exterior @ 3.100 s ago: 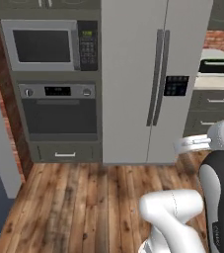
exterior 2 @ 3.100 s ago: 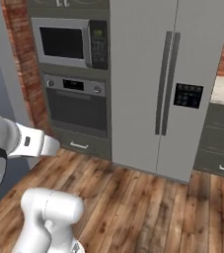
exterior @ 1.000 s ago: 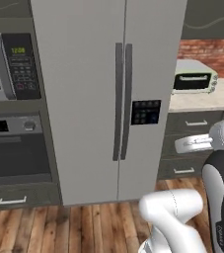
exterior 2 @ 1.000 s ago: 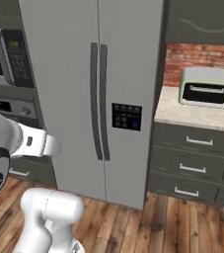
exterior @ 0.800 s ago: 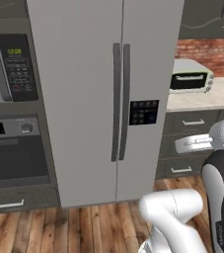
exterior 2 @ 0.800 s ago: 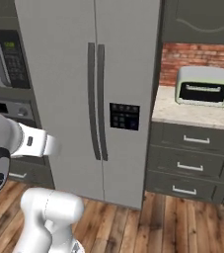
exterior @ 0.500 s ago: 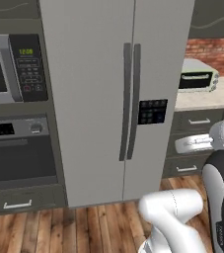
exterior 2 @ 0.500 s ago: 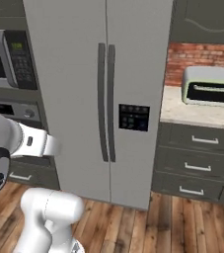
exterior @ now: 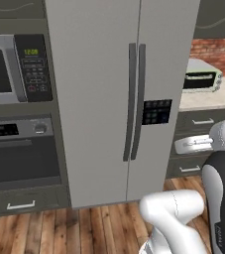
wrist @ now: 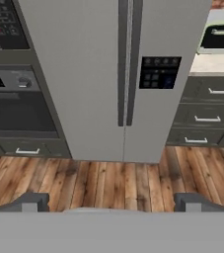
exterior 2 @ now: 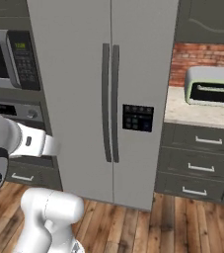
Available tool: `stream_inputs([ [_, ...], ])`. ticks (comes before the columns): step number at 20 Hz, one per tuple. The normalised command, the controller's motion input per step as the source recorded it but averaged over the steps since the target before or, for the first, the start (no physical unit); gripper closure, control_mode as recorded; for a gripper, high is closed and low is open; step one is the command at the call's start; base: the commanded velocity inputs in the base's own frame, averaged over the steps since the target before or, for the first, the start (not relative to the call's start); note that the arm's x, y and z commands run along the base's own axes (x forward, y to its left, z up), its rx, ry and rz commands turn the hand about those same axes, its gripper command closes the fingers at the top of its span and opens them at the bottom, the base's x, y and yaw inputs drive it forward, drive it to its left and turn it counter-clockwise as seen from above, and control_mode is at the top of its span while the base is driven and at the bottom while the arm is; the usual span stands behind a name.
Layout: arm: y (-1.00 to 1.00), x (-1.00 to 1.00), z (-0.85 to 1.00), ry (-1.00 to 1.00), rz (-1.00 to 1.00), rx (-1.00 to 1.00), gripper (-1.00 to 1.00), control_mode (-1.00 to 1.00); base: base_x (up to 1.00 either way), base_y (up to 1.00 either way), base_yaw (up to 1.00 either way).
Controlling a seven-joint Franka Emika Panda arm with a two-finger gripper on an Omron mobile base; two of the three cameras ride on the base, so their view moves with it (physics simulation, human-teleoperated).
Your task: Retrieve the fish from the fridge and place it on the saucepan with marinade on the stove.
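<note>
The fridge (exterior: 96, 99) is a tall grey two-door unit straight ahead, also seen as fridge (exterior 2: 79, 94) and fridge (wrist: 84, 74). Both doors are shut, and its long dark handles (wrist: 126, 64) run side by side down the middle. A dark control panel (wrist: 159, 72) sits on the right door. My gripper (wrist: 111, 203) is open with nothing between its fingertips (wrist: 34, 201), and it points at the fridge front from some distance above the wooden floor. The fish, the saucepan, the marinade and the stove are out of view.
A built-in microwave (exterior: 15, 67) and oven (exterior: 20, 158) fill the wall left of the fridge. To its right are dark drawers (exterior 2: 200, 163) under a counter with a toaster oven (exterior 2: 212, 86). Wooden floor (wrist: 113, 183) lies between me and the fridge.
The whole picture has shifted, so the base has driven: the fridge now stands nearer and more central than three seconds ago. The gripper has stayed open.
</note>
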Motion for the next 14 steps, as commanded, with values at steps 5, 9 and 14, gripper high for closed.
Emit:
stream_inputs([
  [5,0.00,0.00,0.00,0.00,0.00,0.00,-1.00,1.00,0.05,0.00,0.00],
  [9,0.00,0.47,0.00,0.00,0.00,0.00,-1.00,-1.00,0.10,0.00,0.00],
  [14,-0.04,0.93,0.00,-0.02,0.00,0.04,-1.00,-1.00,0.00,0.00,0.00],
])
